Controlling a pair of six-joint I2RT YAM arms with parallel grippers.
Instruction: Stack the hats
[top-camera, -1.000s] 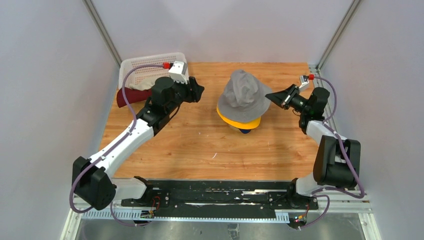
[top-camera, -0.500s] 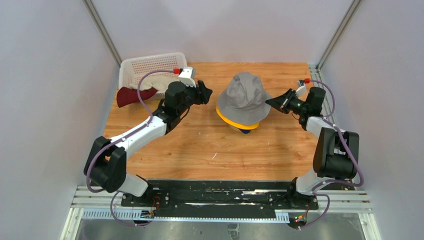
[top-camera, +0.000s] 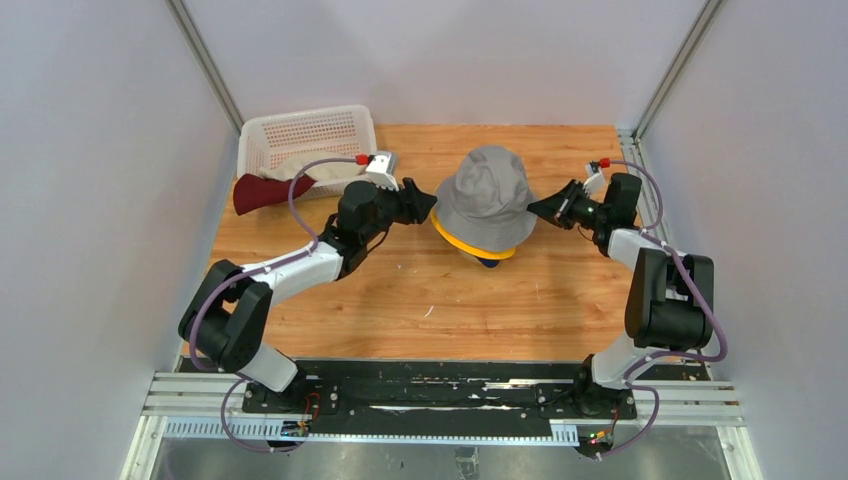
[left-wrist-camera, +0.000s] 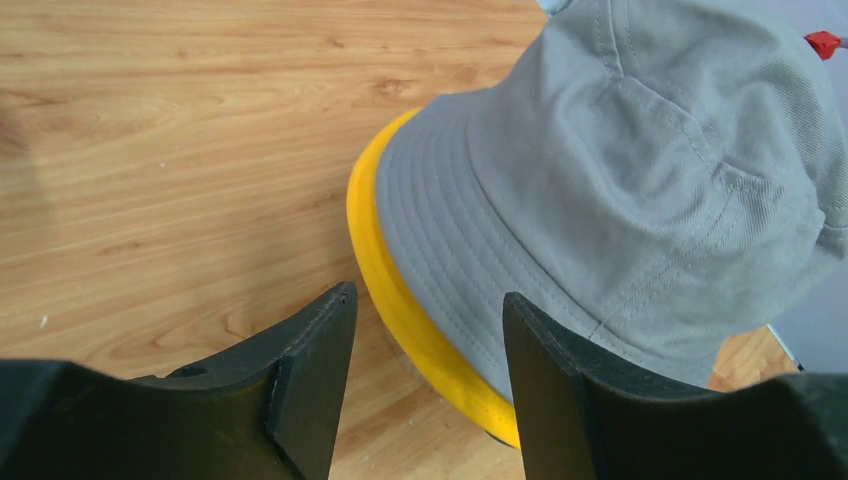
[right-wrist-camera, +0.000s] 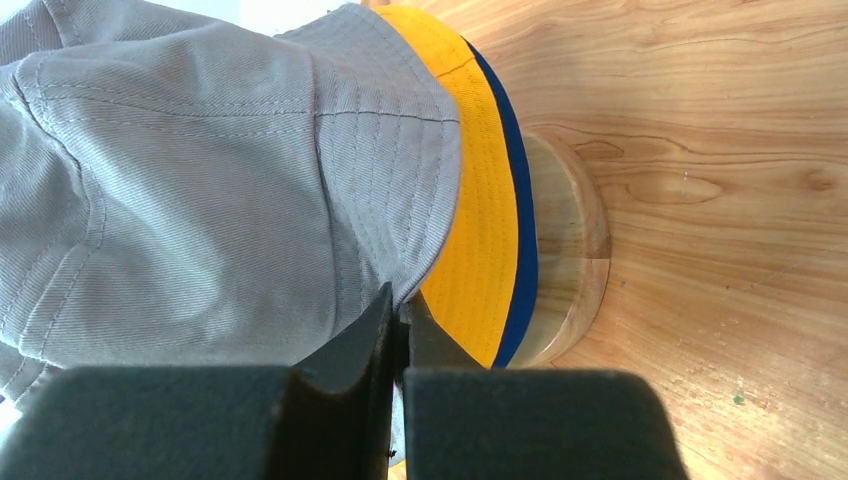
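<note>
The grey hat (top-camera: 487, 192) sits on top of the yellow hat (top-camera: 468, 244) and the navy hat (top-camera: 489, 263), all on a round wooden stand (right-wrist-camera: 572, 262). My right gripper (top-camera: 534, 208) is shut on the grey hat's right brim (right-wrist-camera: 400, 300). My left gripper (top-camera: 428, 202) is open at the stack's left side. In the left wrist view its fingers (left-wrist-camera: 318, 350) stand either side of the yellow brim (left-wrist-camera: 385, 275) without touching it. The dark red hat (top-camera: 262, 190) lies by the basket, with the beige hat (top-camera: 300, 168) partly in it.
A white perforated basket (top-camera: 300, 128) stands at the back left of the wooden table (top-camera: 420, 290). Grey walls and metal posts close in the back and both sides. The arm bases sit on a black rail at the near edge.
My left arm has moved down and closer to the stack's left side. My right gripper has shifted slightly and the grey hat has settled lower over the yellow hat.
</note>
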